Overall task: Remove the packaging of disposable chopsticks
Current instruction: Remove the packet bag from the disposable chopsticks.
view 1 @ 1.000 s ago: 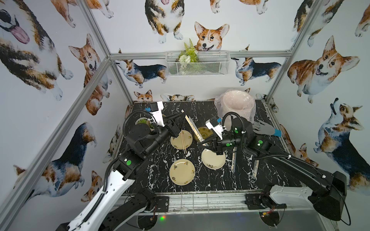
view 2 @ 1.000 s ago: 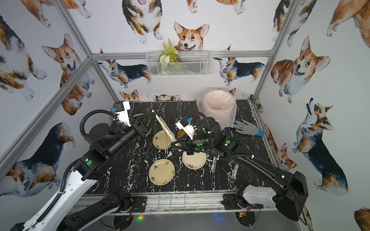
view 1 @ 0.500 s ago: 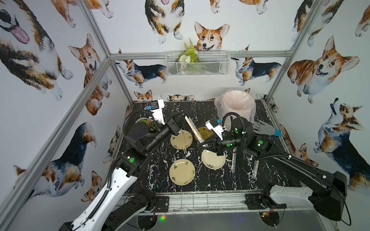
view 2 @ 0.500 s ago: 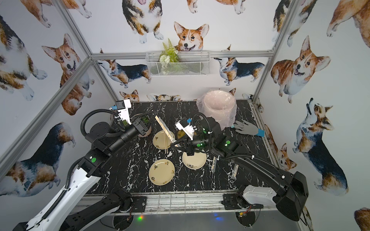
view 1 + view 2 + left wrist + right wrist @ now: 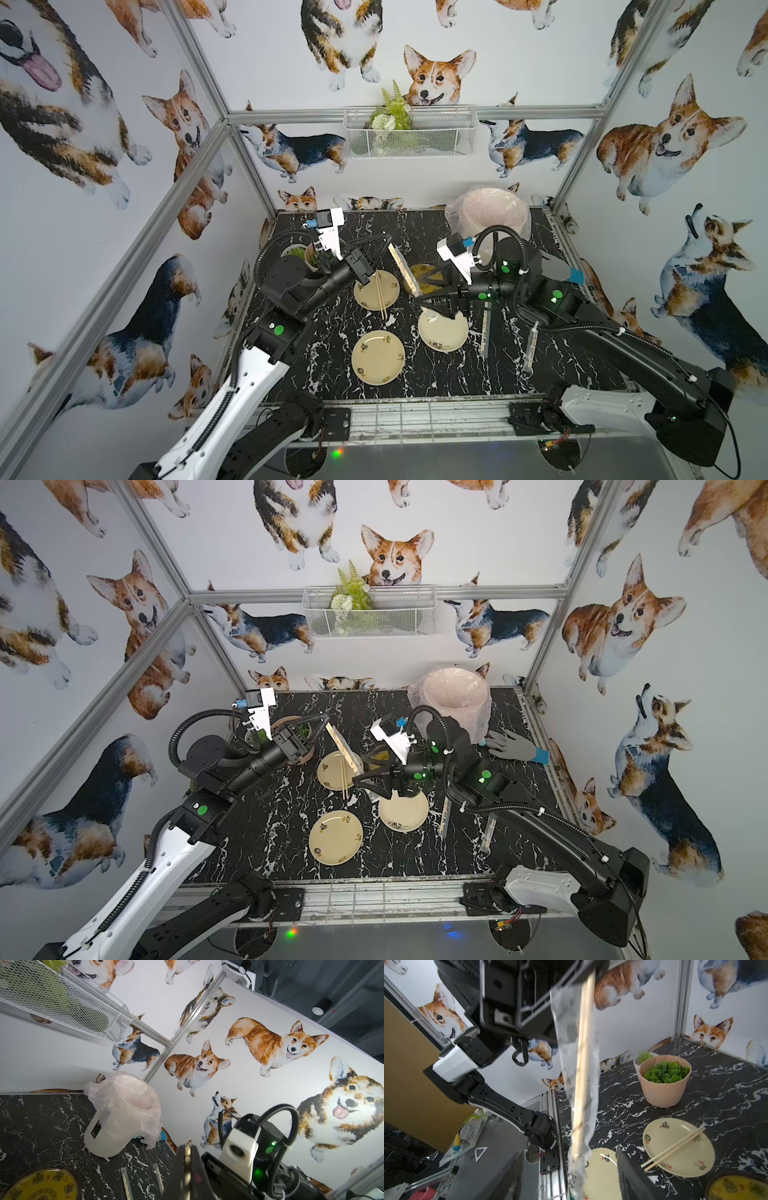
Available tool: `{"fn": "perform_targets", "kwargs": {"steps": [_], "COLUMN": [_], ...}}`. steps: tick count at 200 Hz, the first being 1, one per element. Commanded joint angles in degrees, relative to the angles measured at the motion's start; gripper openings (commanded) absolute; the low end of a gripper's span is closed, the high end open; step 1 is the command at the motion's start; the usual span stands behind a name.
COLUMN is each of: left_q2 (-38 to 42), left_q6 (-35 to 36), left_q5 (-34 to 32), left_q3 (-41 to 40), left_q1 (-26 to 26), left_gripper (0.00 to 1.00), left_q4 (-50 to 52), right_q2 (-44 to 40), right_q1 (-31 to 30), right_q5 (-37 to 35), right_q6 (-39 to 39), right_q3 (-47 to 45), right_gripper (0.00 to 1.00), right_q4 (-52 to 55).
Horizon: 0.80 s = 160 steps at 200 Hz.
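Right wrist view: your right hand point(image 5: 568, 1151) has fingers apart, one either side of lower end of packaging point(image 5: 568, 1047). Your left hand point(image 5: 388, 241) is clamped together on bare top end of chopsticks point(image 5: 582, 1059). Pair hangs tilted above desk point(image 5: 457, 374), clear sleeve around most of its length. Top views show you loose pair point(image 5: 380, 297) lying across plate point(image 5: 363, 291). Wrapped pairs point(image 5: 485, 332) lie flat on desk beside right arm.

Legible text: none that I can make out.
- Plate point(image 5: 691, 1157): dark and red seal-like marks, too small to read.
- Yellow dish point(image 5: 737, 1188): ring of ornamental characters, unreadable.
- Bin point(image 5: 112, 1126): black label, white print blurred.
- Packaging point(image 5: 564, 1022): faint printing, illegible.
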<state>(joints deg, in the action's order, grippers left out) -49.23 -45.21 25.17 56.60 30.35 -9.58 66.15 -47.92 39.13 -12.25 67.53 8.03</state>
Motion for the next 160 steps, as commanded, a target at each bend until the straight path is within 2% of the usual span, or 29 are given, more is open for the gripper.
{"fn": "perform_targets", "kwargs": {"steps": [1,29,43,59,94,103,116,129,160], "left_q2": [-0.3,-0.4,-0.3,-0.3,-0.2,-0.2,-0.1,0.1,1.1], "left_q6": [-0.1,0.1,0.3,0.5,0.8,0.8,0.8,1.0,2.1], "left_q5": [7.6,11.3,11.9,12.6,12.5,12.3,12.0,11.6,9.3], "left_q3": [-0.7,-1.1,-1.1,-1.1,-1.7,-1.8,-1.9,-1.9,-1.4], "left_q1": [-0.1,-0.1,-0.1,-0.1,-0.1,-0.1,-0.1,-0.1,-0.1], "left_gripper": [0.00,0.00,0.00,0.00,0.00,0.00,0.00,0.00,0.00], "left_q4": [-7.0,-9.4,-9.6,-9.8,-9.3,-9.3,-9.4,-9.2,-7.4], "right_q2": [2.5,4.4,4.9,5.3,5.9,6.1,6.4,6.7,6.2], "right_q1": [1.0,2.4,2.8,3.1,3.3,3.3,3.3,3.4,3.3], "right_q5": [5.8,9.8,11.7,14.3,18.2,18.8,19.3,19.8,19.0], "right_q6": [2.2,0.3,-0.8,-2.8,-6.6,-7.3,-7.9,-8.4,-9.1], "right_q3": [4.1,5.9,6.2,6.0,5.1,5.2,5.2,5.0,3.3], "right_gripper": [0.57,0.41,0.37,0.22,0.20,0.12,0.11,0.00,0.00], "right_q4": [2.8,1.2,0.2,-1.7,-5.7,-6.1,-6.4,-6.7,-6.9]}}
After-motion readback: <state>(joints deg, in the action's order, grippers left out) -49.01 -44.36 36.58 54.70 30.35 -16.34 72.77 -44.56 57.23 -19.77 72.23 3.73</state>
